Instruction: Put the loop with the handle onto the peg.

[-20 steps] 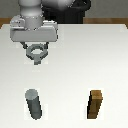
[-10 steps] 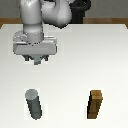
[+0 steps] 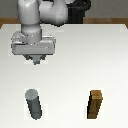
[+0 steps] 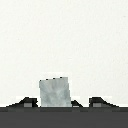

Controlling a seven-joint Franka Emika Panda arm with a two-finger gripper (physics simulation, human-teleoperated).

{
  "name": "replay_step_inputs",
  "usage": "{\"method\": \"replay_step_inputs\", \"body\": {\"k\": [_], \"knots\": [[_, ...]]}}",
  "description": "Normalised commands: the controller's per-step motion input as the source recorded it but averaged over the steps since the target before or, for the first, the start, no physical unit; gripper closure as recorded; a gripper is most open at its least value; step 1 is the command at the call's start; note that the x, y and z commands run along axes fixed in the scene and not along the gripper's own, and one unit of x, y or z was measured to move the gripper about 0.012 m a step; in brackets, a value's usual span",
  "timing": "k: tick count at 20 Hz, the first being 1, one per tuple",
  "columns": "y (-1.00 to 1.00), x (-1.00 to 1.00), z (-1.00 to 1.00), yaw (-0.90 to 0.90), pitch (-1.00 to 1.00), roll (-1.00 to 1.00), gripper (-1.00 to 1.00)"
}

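My gripper [image 3: 36, 61] is down low at the table at the exterior view's left, behind the peg. The peg [image 3: 34, 104] is an upright dark grey cylinder standing near the front. In the wrist view a pale grey tab of the loop with the handle [image 4: 55, 91] sits between the dark fingers of my gripper [image 4: 52, 103], which looks shut on it. The ring itself is mostly hidden under the hand in the exterior view. The peg is out of the wrist view.
A brown rectangular wooden block [image 3: 96, 105] stands upright at the front, on the exterior view's right. The white table [image 3: 100, 60] ends at a dark edge at the back.
The hand has moved down and forward toward the peg and slightly to the exterior view's left. Peg and block have not moved.
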Motion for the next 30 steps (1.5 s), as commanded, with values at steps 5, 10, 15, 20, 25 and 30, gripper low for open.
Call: {"method": "replay_step_inputs", "body": {"k": [5, 10, 15, 20, 25, 30], "knots": [[0.0, 0.0, 0.2, 0.0, 0.0, 0.0, 1.0], [0.0, 0.0, 0.4, 0.0, 0.0, 0.0, 1.0], [0.0, 0.0, 1.0, 0.0, 0.0, 0.0, 1.0], [0.0, 0.0, 0.2, 0.32, 0.0, 0.0, 1.0], [0.0, 0.0, 0.0, 0.98, 0.0, 0.0, 1.0], [0.0, 0.0, 0.0, 1.0, 0.0, 0.0, 1.0]]}}
